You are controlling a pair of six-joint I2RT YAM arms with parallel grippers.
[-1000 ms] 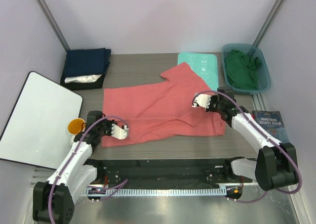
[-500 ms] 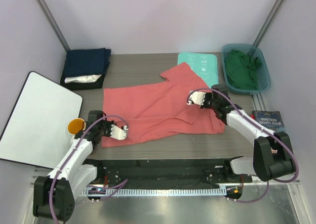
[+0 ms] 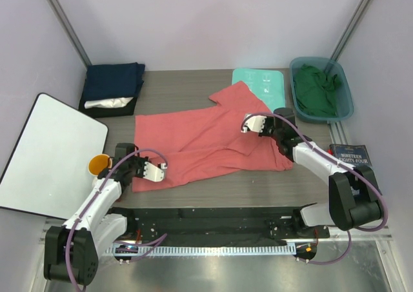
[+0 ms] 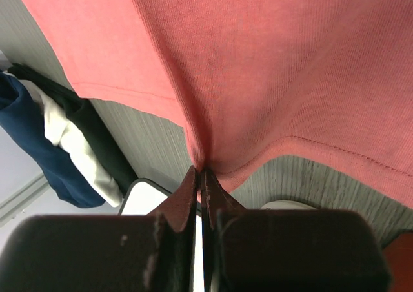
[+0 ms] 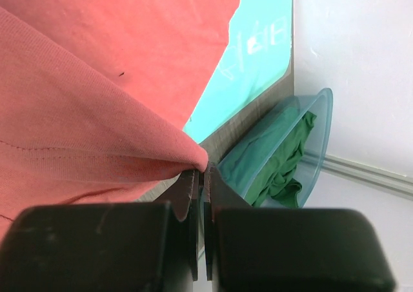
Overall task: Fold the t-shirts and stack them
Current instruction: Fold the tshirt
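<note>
Stretched left to right across the middle of the tabletop [image 3: 184, 92], the coral-red t-shirt [image 3: 193, 137] is gripped at both ends, the left hand [image 3: 160, 170] clamped partway along its left edge and the right hand [image 3: 248, 125] clamped on a raised right-side fold nearer centre.

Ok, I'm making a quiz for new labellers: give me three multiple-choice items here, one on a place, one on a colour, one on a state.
1. Where is the dark green t-shirt? A in the teal tub; B on the navy stack; C on the white board.
2. What colour is the spread-out t-shirt? A white; B coral-red; C navy.
3. The right gripper is: A open above the cloth; B shut on the spread-out t-shirt; C shut on nothing.
Key: 1 A: it lies bunched in the tub. 2 B: it is coral-red in every view. 3 B: its wrist view shows cloth pinched in the closed jaws.
</note>
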